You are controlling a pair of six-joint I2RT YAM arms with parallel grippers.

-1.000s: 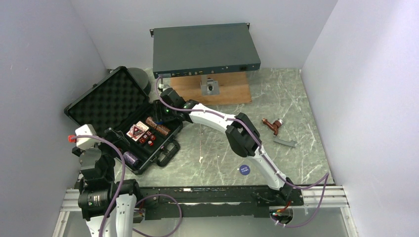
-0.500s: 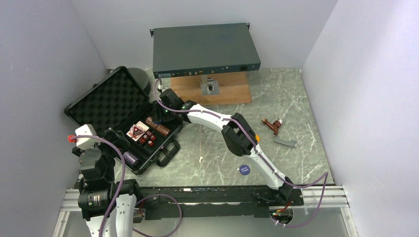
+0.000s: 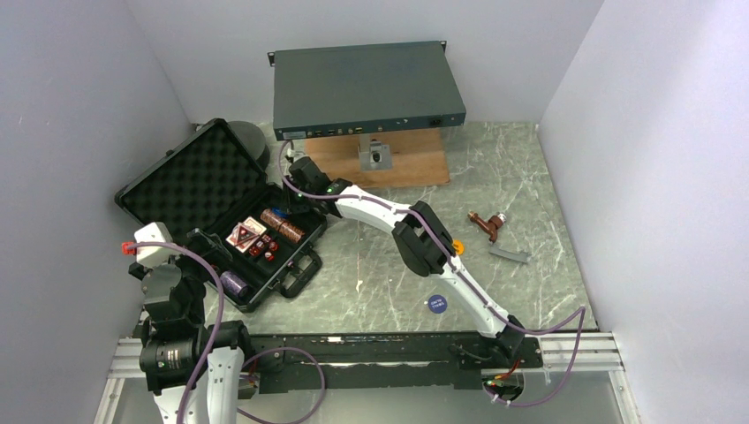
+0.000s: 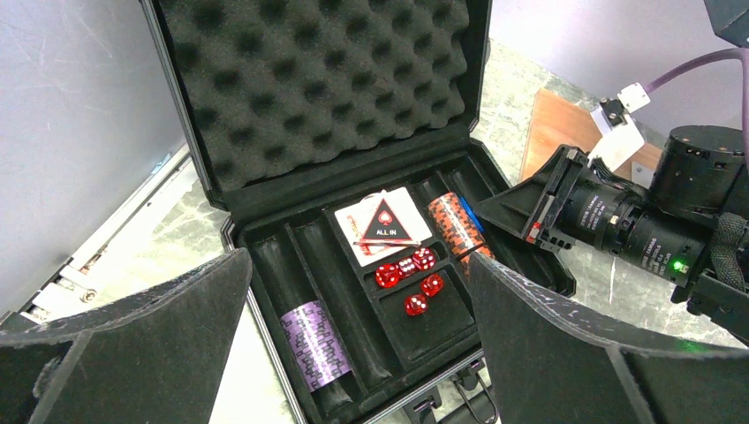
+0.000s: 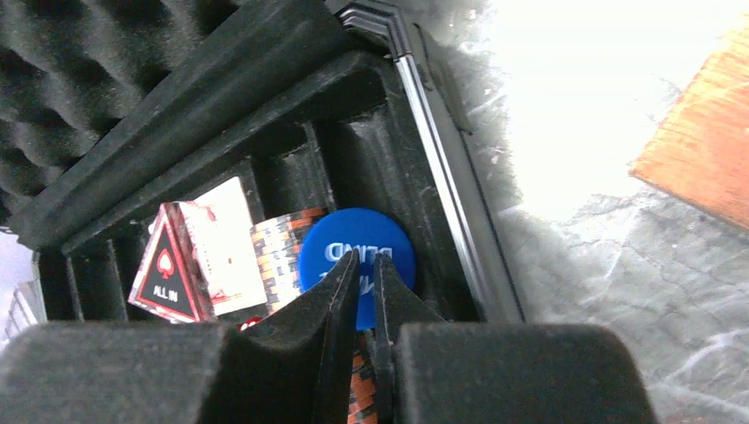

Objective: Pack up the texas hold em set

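Observation:
The black foam-lined case (image 3: 190,181) lies open at the left. In its tray sit a purple chip roll (image 4: 315,343), a brown chip roll (image 4: 455,221), several red dice (image 4: 408,272) and a red card deck (image 4: 384,225). A blue disc (image 5: 358,234) rests in the tray's right slot against the brown roll. My right gripper (image 5: 365,256) hovers just over that disc, shut to a thin slit with nothing pinched. Wide open, my left gripper (image 4: 360,261) hangs above the tray's near edge. A second blue disc (image 3: 436,303) and an orange disc (image 3: 457,246) lie on the table.
A big grey metal box (image 3: 366,88) stands at the back on a wooden board (image 3: 406,163). A copper fitting (image 3: 486,225) and a grey metal strip (image 3: 510,254) lie at the right. A black round spool (image 3: 252,141) shows behind the case lid.
My right gripper has drawn back a little toward the case's far right corner and its jaws have closed. A blue disc now shows in the tray. The left arm has not moved.

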